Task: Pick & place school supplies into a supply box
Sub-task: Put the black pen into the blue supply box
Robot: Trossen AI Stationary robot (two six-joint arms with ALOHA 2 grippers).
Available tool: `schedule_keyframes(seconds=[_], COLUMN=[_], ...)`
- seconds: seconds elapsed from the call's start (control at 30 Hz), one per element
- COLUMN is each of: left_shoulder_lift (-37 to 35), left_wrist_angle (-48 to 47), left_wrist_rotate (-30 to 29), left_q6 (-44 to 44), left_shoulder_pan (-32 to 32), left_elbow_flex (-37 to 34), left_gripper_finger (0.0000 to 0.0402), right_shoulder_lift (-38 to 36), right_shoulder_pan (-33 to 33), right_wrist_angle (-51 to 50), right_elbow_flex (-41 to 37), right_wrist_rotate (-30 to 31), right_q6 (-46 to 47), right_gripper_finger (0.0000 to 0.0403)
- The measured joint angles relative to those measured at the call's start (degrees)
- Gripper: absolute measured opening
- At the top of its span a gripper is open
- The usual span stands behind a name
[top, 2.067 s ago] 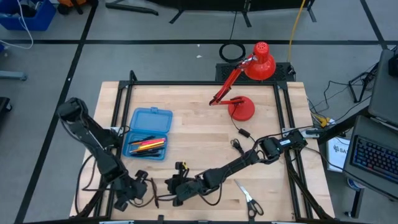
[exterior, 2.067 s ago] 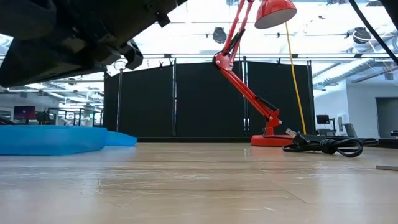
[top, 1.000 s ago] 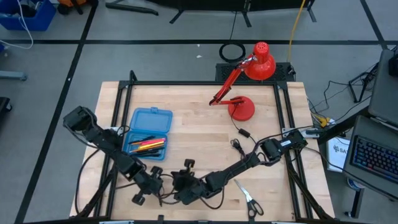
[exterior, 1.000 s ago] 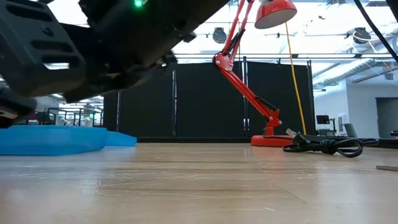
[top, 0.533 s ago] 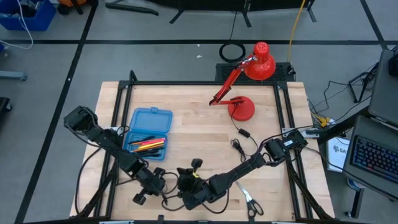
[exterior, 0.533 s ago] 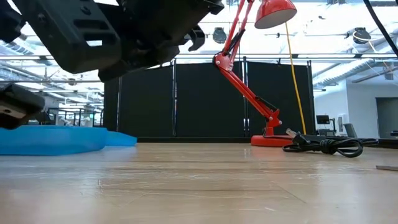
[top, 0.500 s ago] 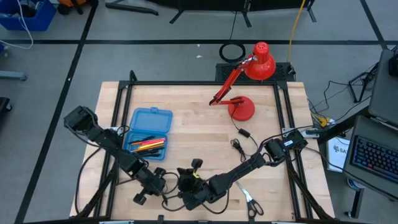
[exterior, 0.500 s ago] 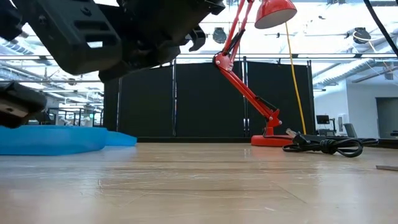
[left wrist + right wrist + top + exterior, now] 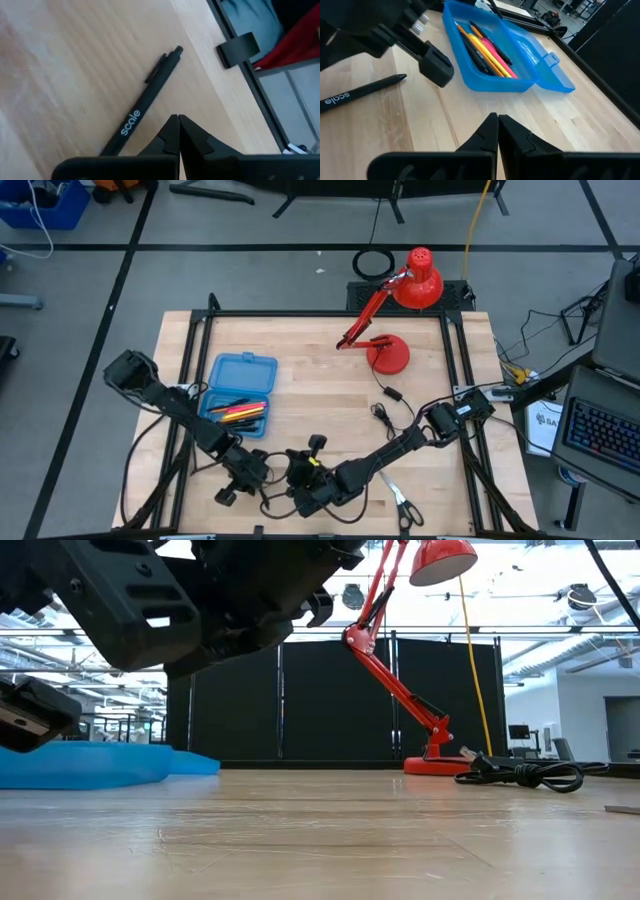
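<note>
At the near edge of the table (image 9: 330, 395), both arms hang low and close together. The left gripper (image 9: 178, 120) is pinched fully shut on nothing, its tips just beside a black pen (image 9: 142, 110) that lies flat on the wood. The right gripper (image 9: 497, 119) is likewise shut and empty, pointing past that same pen (image 9: 362, 90) toward the blue supply box (image 9: 495, 50).

What has changed over the last couple of seconds: the left arm has swung in from the table's left front corner toward the middle, so its gripper (image 9: 240, 475) now sits next to the right gripper (image 9: 305, 470). The right arm has moved a little away from the front edge and tipped up. Over the last half second both have barely moved.

The box (image 9: 238, 395) stands open on the left half of the table, well apart from the red lamp (image 9: 395, 315), with orange, pink, yellow and dark pens (image 9: 238, 412) already in its tray — so most of the job looks done. Two pieces are still out: the black pen at the front and the scissors (image 9: 398, 498) near the right front, both untouched.

My reading is that the left arm has lined up for the black pen. It would have to open before it can take hold — shut as it is, a descent would only push the pen along.
</note>
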Motion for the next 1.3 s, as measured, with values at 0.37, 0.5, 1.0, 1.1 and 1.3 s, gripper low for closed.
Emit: schedule_keyframes(seconds=[0.37,0.5,1.0,1.1,1.3], left_shoulder_lift=[12.04,12.11,9.61,9.59,8.67], left_wrist_angle=[12.36,14.03,14.97,14.38,8.42], left_wrist_rotate=[4.88,4.43,-9.25,-8.53,-4.58], left_q6=[-0.76,-0.1,1.64,-1.96,-10.8], left_shoulder_pan=[1.58,2.59,3.08,2.44,0.33], left_elbow_flex=[0.39,0.22,0.09,0.12,0.24], left_gripper_finger=[0.0,0.0001,0.0003,0.0002,0.0003], right_shoulder_lift=[0.0,0.0,0.02,-0.31,-2.52], right_shoulder_pan=[-0.03,-0.03,0.63,0.86,0.98], right_wrist_angle=[-0.06,-0.22,-0.64,-3.68,-10.02], right_elbow_flex=[0.0,0.0,0.02,0.04,0.09], right_wrist_rotate=[-0.17,-0.08,4.21,4.25,4.34], right_q6=[0.82,0.86,-0.33,0.21,5.39], right_gripper_finger=[0.0,0.0,0.0,0.0,0.0])
